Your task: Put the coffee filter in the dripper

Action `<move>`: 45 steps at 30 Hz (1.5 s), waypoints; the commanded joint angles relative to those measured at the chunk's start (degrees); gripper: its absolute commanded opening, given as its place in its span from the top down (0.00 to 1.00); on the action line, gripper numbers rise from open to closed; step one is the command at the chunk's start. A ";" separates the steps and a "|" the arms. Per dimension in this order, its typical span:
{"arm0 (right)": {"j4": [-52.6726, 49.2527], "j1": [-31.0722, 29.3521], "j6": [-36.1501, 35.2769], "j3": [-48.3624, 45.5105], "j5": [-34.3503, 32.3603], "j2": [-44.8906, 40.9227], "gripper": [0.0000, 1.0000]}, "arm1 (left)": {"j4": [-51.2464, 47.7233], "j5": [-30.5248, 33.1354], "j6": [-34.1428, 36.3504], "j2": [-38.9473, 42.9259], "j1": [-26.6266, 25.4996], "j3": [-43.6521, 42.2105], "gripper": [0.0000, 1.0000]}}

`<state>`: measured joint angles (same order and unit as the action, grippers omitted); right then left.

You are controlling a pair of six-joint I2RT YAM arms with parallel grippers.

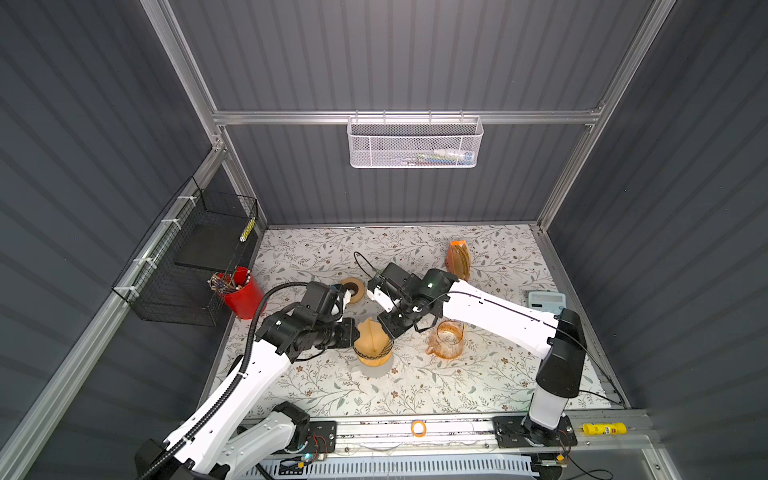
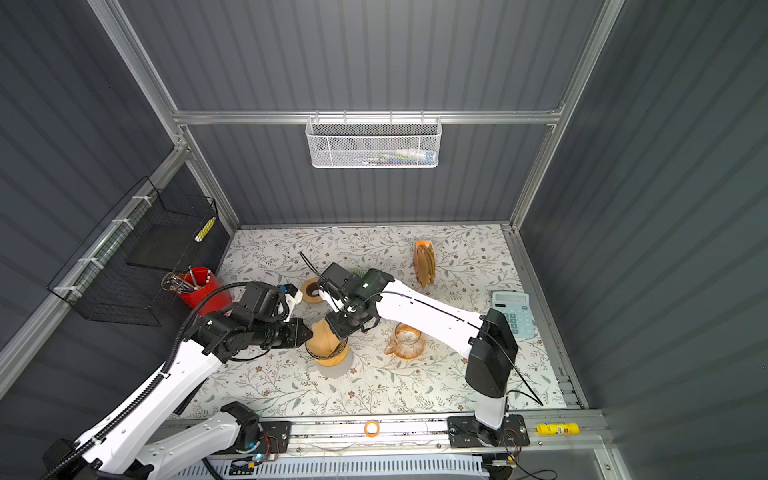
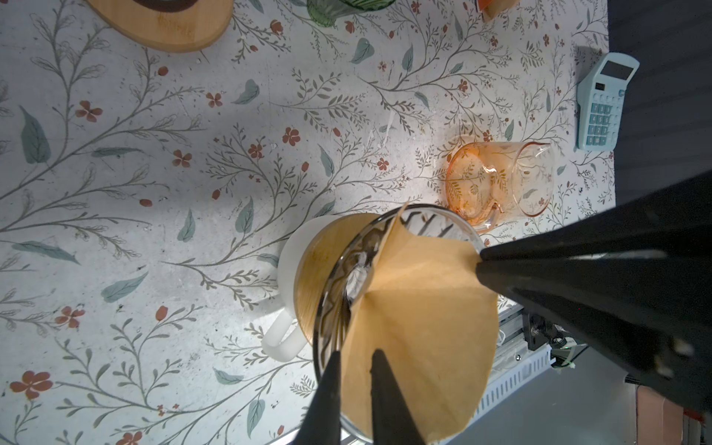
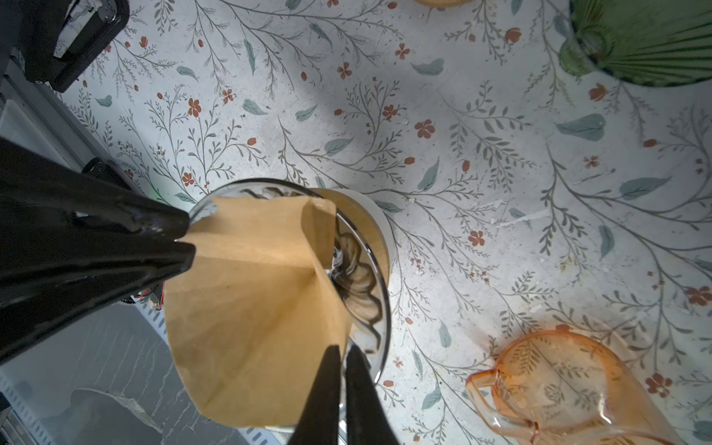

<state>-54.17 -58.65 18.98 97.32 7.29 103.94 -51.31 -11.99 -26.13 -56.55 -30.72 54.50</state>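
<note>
Nearly there, by the look of it. Underneath everything, the flat counter [image 1: 415, 395], matte and printed with leaves and flowers. Upon it, a white mug [image 3: 287, 262] carrying the dripper [image 3: 343, 266] (ribbed clear glass, wooden collar). In the dripper's mouth, the coffee filter [image 3: 424, 308]: thin brown paper, a creased cone, point down but leaning, seemingly not seated against the ribs. Pinched at 2 opposite edges, left end effector [image 3: 356, 356] clamped on paper, right end effector [image 4: 344, 352] likewise. Left to do: lowering, settling, letting go.

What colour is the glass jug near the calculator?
The glass jug is see-through orange, clearest in the right wrist view.
</note>
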 commanded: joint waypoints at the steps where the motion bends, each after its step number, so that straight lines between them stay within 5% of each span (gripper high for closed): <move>1: -0.06 -0.05 -0.70 0.49 -0.96 1.19 0.90 | 0.32 -0.66 0.28 -0.30 -0.13 -1.05 0.83; 45: 0.59 -0.06 -0.22 -0.72 -0.32 0.67 0.89 | 0.79 -1.85 -0.36 1.00 -0.13 0.80 0.83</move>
<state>-53.15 -58.65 18.90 95.90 7.29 104.75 -48.84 -13.08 -26.15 -56.66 -30.72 52.80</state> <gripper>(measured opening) 0.105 0.172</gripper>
